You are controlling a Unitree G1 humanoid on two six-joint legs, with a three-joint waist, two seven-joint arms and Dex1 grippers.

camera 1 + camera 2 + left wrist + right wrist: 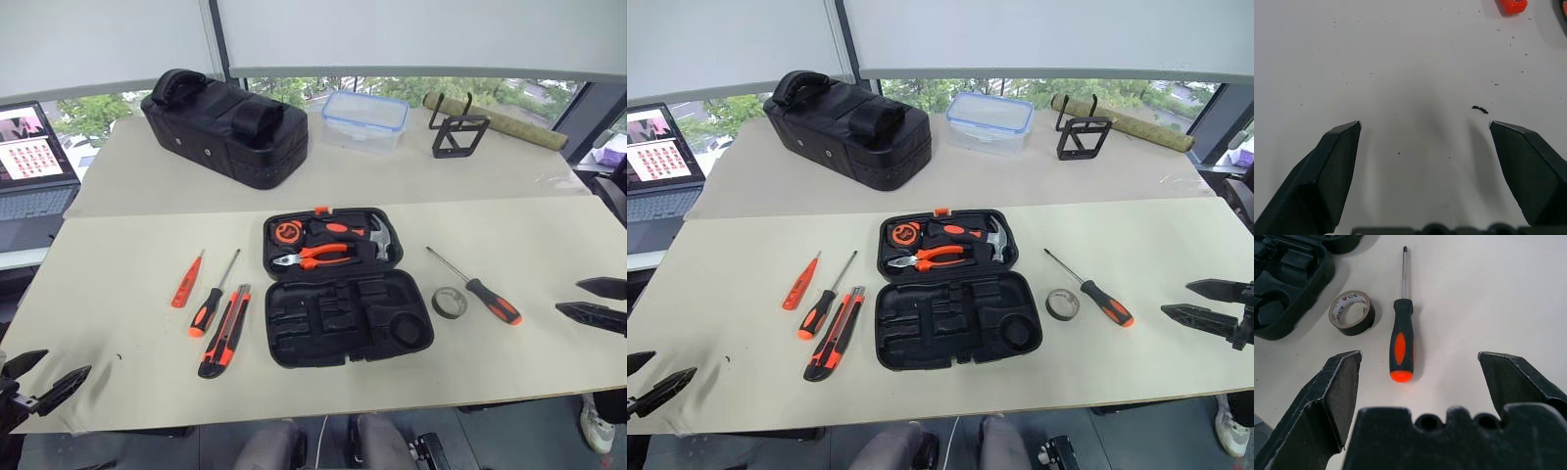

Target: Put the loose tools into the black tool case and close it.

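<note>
The flat moulded-plastic clamshell tool case (348, 323) is black, with a small orange latch (320, 210) on its far edge. The pliers (315, 258) inside have orange handles. The small tester screwdriver (186, 280) is plain orange. The utility knife (225, 331) is black with orange strips, and both Phillips screwdrivers (213, 295) (1402, 335) have black handles with orange insets. The small tape roll (1352, 312) is dark grey outside with a white printed core. The table top (118, 313) is pale cream.

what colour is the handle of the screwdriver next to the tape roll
Black with an orange inlay and orange butt end, on the screwdriver beside the tape roll; the right wrist view shows it best.
</note>
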